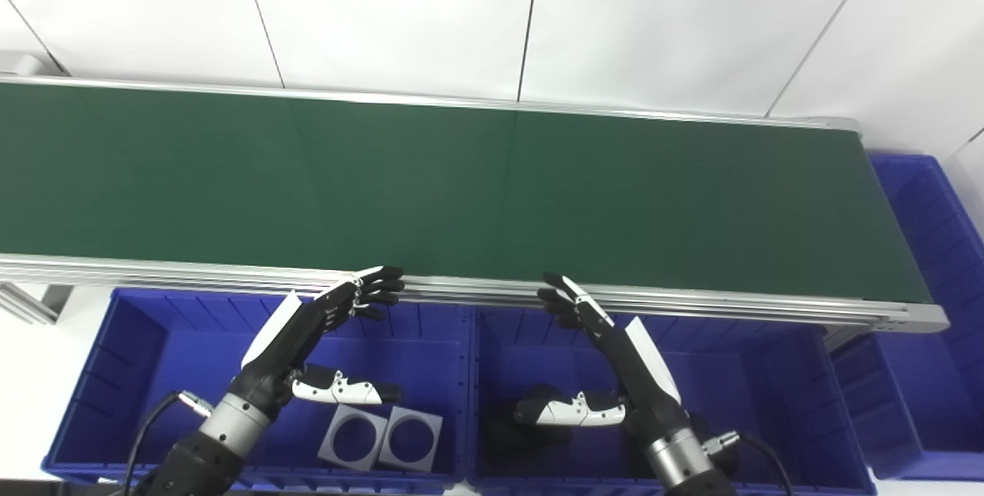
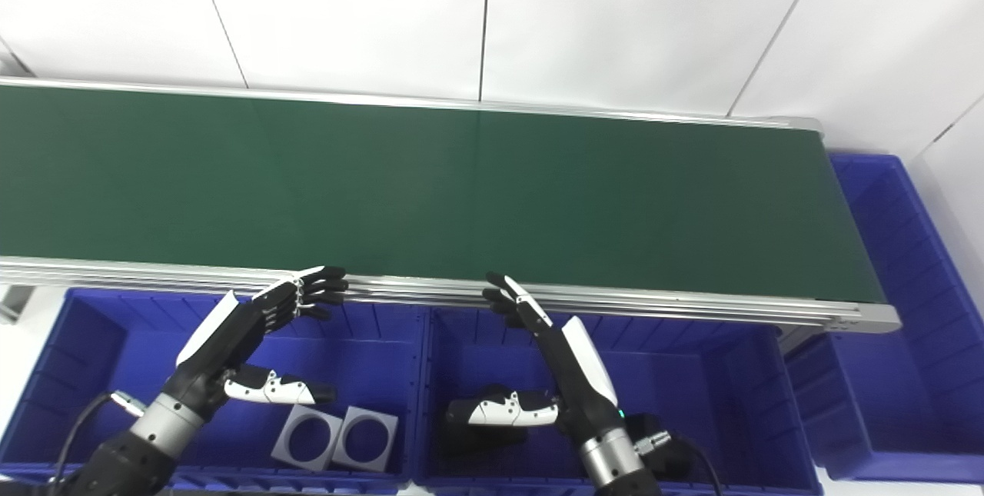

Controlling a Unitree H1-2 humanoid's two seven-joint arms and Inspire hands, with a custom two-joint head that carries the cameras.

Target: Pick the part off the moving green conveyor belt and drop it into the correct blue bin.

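The green conveyor belt (image 1: 461, 188) is seen stretching across the view just beyond both hands, and no part can be made out on its surface. The left hand (image 1: 307, 334) is held over the left blue bin (image 1: 131, 342), fingers spread and extended, with the fingertips (image 1: 384, 281) reaching up to the belt's near aluminium rail (image 1: 692, 300); nothing is grasped by it, and its thumb is stretched out sideways toward the right hand. Directly below that thumb, on the floor of the same bin, two grey square parts (image 1: 380, 438) with round holes are laid side by side, touching each other.

The right hand (image 1: 615, 350) is held over the middle blue bin (image 1: 769, 373), likewise released, its fingers straight and apart, pointing at the rail, and its thumb extended toward the left hand. Beneath this thumb and wrist, dark objects (image 1: 530, 427) are seen on the bin floor, too shadowed for their shape to be told.

A third blue bin (image 1: 930, 250) is placed well to the right of the right hand, past the end of the belt. Between the two hands, the shared wall of the left and middle bins is seen.
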